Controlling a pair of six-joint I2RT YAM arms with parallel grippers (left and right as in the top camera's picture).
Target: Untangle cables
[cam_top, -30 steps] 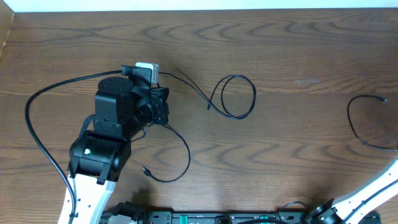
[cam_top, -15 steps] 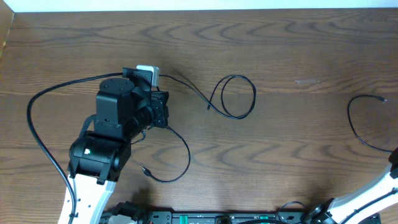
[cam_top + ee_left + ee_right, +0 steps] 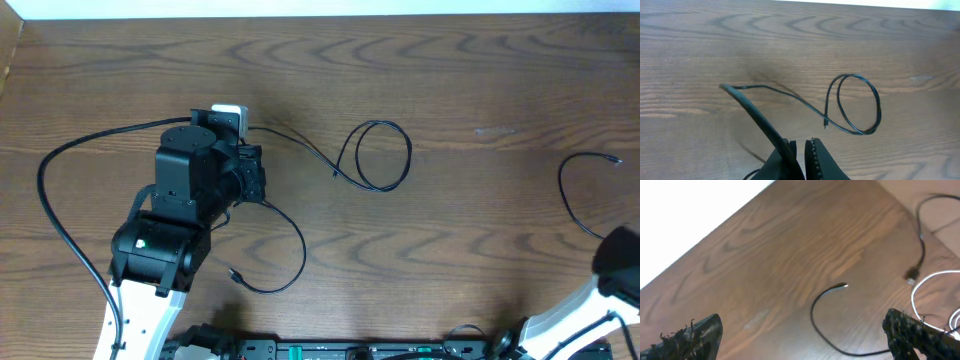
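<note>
Cables lie spread across the wooden table [image 3: 480, 80], well apart from one another. We see the left gripper [image 3: 801, 146] clenched on a looped black cable [image 3: 385, 155]. The cord comes up from between the nearly closed fingers, bends sharply, and runs along the wood to a loop right of the gripper, with its loose end just beside that loop. A second black strand [image 3: 298, 245] curls out from under the left arm toward the near edge and ends in a small plug; we cannot tell whether it is the same cord. A third black cable [image 3: 565, 200] arcs near the right edge. The right gripper [image 3: 801, 322] hovers above it, fingers spread wide, holding nothing. In the right wrist view, a white cable [image 3: 935, 280] and another black plug end [image 3: 912, 274] lie at the far right.
</note>
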